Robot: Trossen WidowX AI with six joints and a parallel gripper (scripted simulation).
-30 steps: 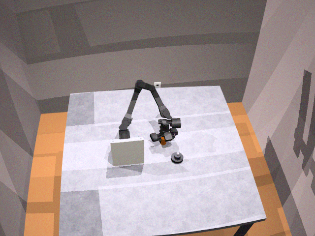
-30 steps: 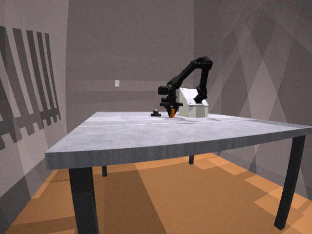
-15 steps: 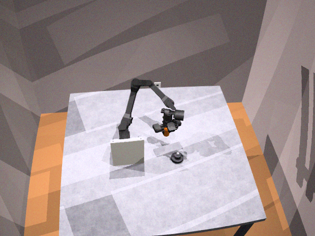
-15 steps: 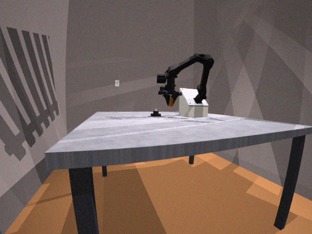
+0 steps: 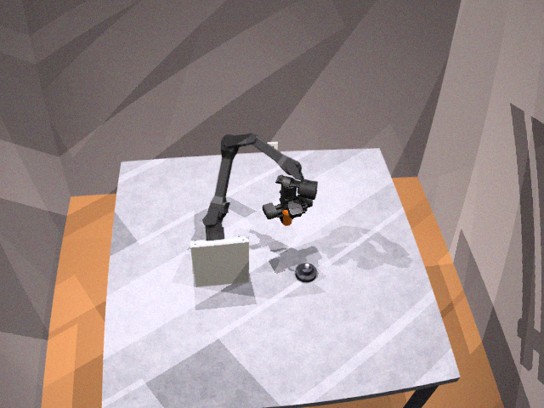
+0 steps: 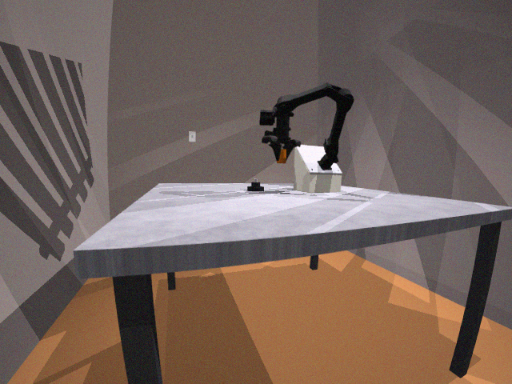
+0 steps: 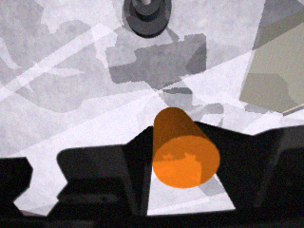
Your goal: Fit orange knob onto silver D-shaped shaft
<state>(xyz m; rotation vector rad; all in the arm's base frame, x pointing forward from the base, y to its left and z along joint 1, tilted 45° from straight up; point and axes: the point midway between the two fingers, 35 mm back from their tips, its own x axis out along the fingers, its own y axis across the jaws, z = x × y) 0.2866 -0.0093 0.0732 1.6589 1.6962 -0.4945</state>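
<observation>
Knob (image 7: 182, 154) was pinched between the fingers, held well above the tabletop (image 5: 351, 333), presumably so its underside could clear the shaft (image 7: 146, 4) before descent. Round pedestal (image 5: 305, 272) sat apart from the knob, ahead of the gripper (image 5: 286, 216) in the wrist view and near the white base block (image 5: 219, 263). Knob axis hung tilted, not plumb. Hole and flat were not visible from any view, so alignment with the shaft's flat could not be judged; insertion not yet begun.
</observation>
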